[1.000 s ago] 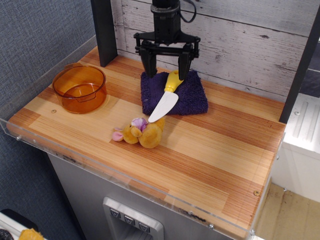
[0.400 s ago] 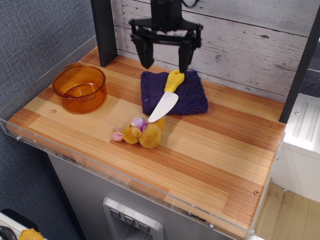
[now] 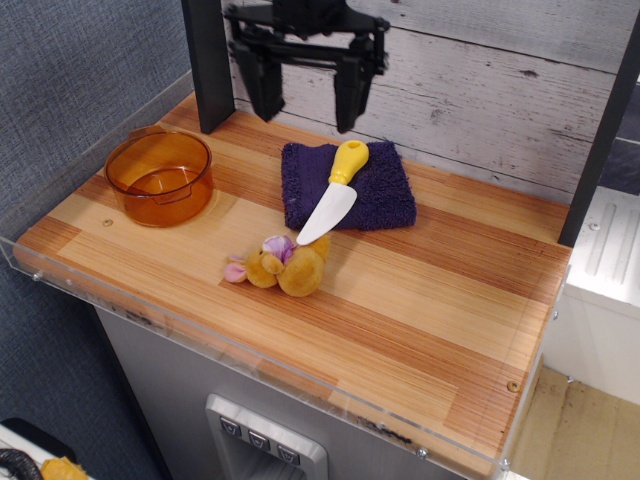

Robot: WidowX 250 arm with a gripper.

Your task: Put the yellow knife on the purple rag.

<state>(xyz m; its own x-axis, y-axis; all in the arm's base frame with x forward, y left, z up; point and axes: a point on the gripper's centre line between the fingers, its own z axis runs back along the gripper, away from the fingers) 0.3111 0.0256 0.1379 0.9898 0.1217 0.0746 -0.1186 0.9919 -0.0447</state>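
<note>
Fingers: both of mine (image 3: 345, 95) hang spread wide with nothing between them, lifted clear above the back edge of the worktop; my gripper (image 3: 305, 100) touches neither knife nor cloth

Step in hand: I judge the placing done and this the pull-away, since the knife lies free on the rag and I am empty above it

Next move: little is called for, by my reading; only to keep clear of the handle below me and not brush it as I go, because a nudge could slide the blade further off the cloth

Yellow knife (image 3: 335, 190): lies flat and slanted, its rounded yellow handle toward the back edge and resting on the rag, its white pointed blade running toward the front edge

Blade tip: pokes past the rag's front hem onto bare wood, just beside the plush toy (image 3: 285, 265); whether it touches the toy I cannot tell

Purple rag (image 3: 385, 195): dark, fuzzy, roughly square, spread flat near the middle of the back edge, its rear hem close to the wall boards

Knife's look: smooth hard plastic, handle bright yellow, blade plain white and widening before its point; I can make out a small hole in the handle end from here

Orange pot (image 3: 160, 175): sits near the left edge, well apart from rag and knife

Worktop (image 3: 430, 320): striped wood, bare toward the front right corner
</note>
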